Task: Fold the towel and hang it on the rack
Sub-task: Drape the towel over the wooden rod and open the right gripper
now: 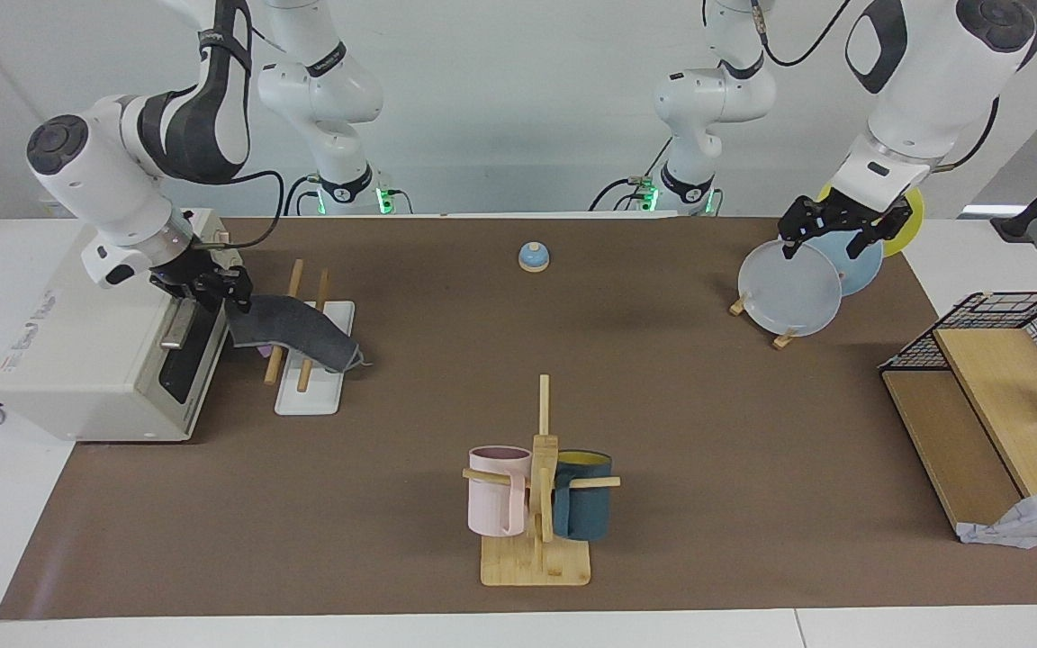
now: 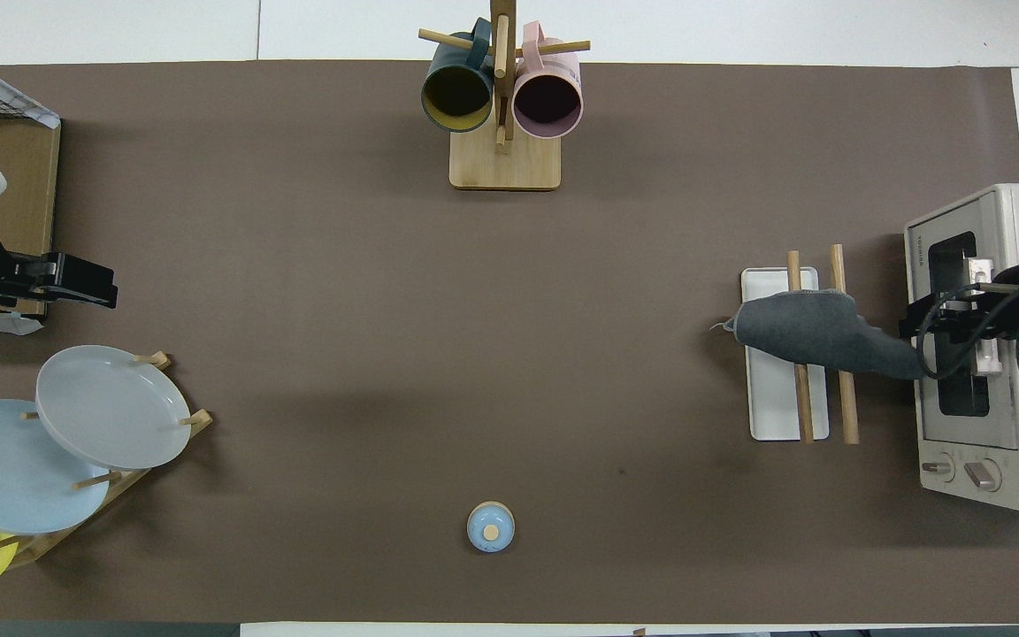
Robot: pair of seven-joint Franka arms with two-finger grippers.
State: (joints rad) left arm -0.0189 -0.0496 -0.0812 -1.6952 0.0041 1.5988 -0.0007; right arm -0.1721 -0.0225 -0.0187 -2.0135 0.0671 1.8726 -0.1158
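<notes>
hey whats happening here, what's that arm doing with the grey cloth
The right arm's tool is letting go of one end of the towel, which lies draped across both wooden rods of the rack, its free end hanging onto the white base. This happens beside the toaster oven. The left arm's tool waits up in the air over the plate stand, holding nothing.

The facing view looks from high across the table [image 1: 518, 558] toward the robots, whose bases stand at its top edge. The overhead view looks steeply down from above the robots' end, facing forward. Both stand well back and share the whole brown mat, turned half a turn: the mug tree [image 1: 538, 504] [image 2: 503, 97] lies low in one, high in the other.
</notes>
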